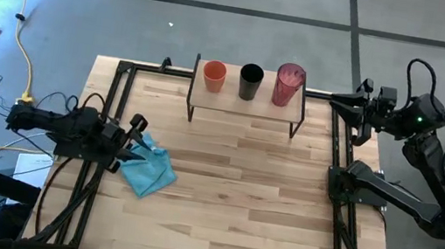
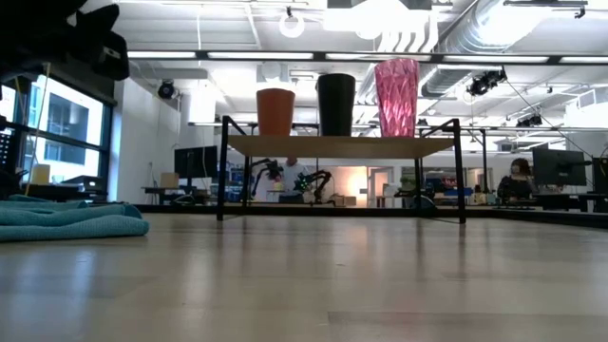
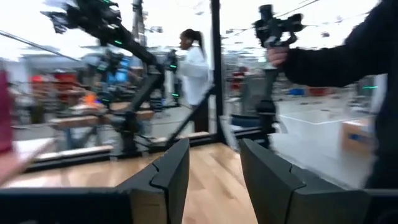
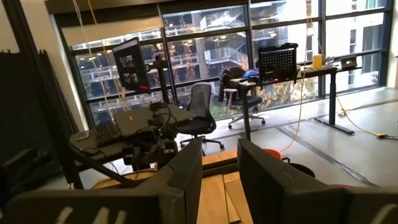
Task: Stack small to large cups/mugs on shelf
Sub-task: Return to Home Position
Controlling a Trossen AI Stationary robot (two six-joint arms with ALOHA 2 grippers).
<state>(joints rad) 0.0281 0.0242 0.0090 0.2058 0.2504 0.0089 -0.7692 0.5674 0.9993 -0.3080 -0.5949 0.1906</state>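
A light-wood butcher-block worktop (image 1: 228, 205) is seen from above, framed by dark rails and set on a grey concrete floor (image 1: 132, 23), across which a yellow cable (image 1: 24, 2) is trailed. The shelf (image 1: 230, 101) is placed at the middle of the worktop's far edge. On it three cups are lined up upright and apart. The orange cup (image 1: 214, 75) is at the left end, the black cup (image 1: 250, 82) in the middle, and the red tumbler (image 1: 288, 84) at the right end (rising in height from left to right, as is shown in the low view).

The left gripper (image 1: 133, 139) is held at the worktop's left edge, just beside a crumpled blue cloth (image 1: 149, 171). Its fingers (image 3: 171, 171) are parted by a narrow gap with nothing between them. The right gripper (image 1: 337, 104) is held at the far right corner, off the shelf's right end. Its fingers (image 4: 186, 168) are likewise set narrowly apart and empty.

Beyond the table an open workshop is seen, with exposed ducts (image 2: 494, 28) under the ceiling, tall windows (image 4: 205, 43) and an office chair (image 4: 200, 102). A person (image 2: 520, 176) is seated far behind the shelf. Another person, in a white top (image 3: 194, 62), is caught in the left wrist view, where a hand (image 3: 278, 55) gripping a dark handheld device is also seen.
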